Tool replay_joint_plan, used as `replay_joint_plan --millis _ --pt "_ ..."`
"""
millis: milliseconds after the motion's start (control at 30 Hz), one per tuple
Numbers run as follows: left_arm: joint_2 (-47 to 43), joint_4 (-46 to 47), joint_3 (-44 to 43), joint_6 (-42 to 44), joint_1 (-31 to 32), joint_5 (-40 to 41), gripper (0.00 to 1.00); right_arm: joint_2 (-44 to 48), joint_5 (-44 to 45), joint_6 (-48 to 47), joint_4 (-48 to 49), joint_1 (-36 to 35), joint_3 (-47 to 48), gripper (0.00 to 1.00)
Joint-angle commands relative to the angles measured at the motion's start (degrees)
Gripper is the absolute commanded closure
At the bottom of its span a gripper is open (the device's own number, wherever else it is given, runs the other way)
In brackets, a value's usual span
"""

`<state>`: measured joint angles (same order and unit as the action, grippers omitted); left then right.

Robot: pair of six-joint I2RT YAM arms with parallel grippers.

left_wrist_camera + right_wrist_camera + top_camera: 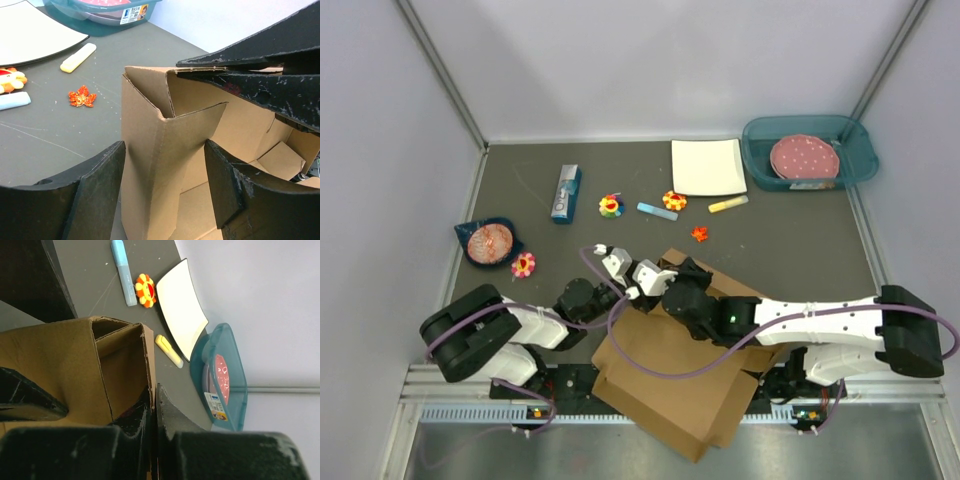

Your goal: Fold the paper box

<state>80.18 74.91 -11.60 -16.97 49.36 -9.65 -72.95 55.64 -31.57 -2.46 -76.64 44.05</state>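
Brown corrugated paper box lies at the middle of the worktop's near edge, overhanging it, with its far wall raised. The right gripper is pressed together on that wall's top edge, pinching it. The left gripper is spread, its 2 fingers straddling the wall's folded corner.

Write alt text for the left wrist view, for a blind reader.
A raised corner of the paper box stands between the open fingers of the left pincer; the right pincer pinches the wall's top edge. Behind lie a red leaf, a yellow stick and a white plate.
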Motion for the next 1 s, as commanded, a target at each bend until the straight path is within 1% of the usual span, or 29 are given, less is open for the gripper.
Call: replay_joint_plan --millis 0,167,300,367,467,633,667,733,867,967 --pt "1.9 5.1 -1.9 3.3 -0.2 4.4 0.32 2.3 -3.5 6.1 -2.5 -0.8 3.0 1.0" --pt "2.6 4.9 -2.3 4.4 -0.1 5.3 0.37 3.6 -4.4 6.5 -3.4 -0.7 3.8 1.0" --pt "3.3 4.3 -3.2 5.5 -0.2 5.8 0.49 4.3 -4.8 7.0 -4.0 -0.7 4.4 1.0" --pt "3.6 4.3 -3.3 6.0 -0.2 6.2 0.53 4.6 -5.2 7.1 -4.2 -0.7 4.5 1.0" --pt "4.5 5.3 -4.2 6.4 -0.1 6.8 0.53 4.7 -5.0 7.0 -4.4 -0.8 4.8 1.0" --pt "5.9 4.5 -6.5 7.0 -0.1 9.1 0.54 4.0 -3.6 6.0 -4.4 -0.7 5.3 1.0" --pt "5.9 4.0 -7.4 7.1 0.0 9.1 0.51 3.9 -3.5 5.9 -4.4 -0.7 5.4 1.0" --pt "5.9 1.6 -8.3 8.4 0.4 11.9 0.49 3.9 -3.2 5.8 -4.4 -0.8 5.6 1.0" --pt "4.6 -1.6 -8.9 10.4 0.4 15.0 0.55 4.2 -2.7 5.2 -4.4 -0.7 5.7 1.0" --pt "4.2 -1.6 -8.2 11.3 0.4 16.1 0.67 3.9 -2.5 5.2 -4.3 -0.7 5.4 1.0"
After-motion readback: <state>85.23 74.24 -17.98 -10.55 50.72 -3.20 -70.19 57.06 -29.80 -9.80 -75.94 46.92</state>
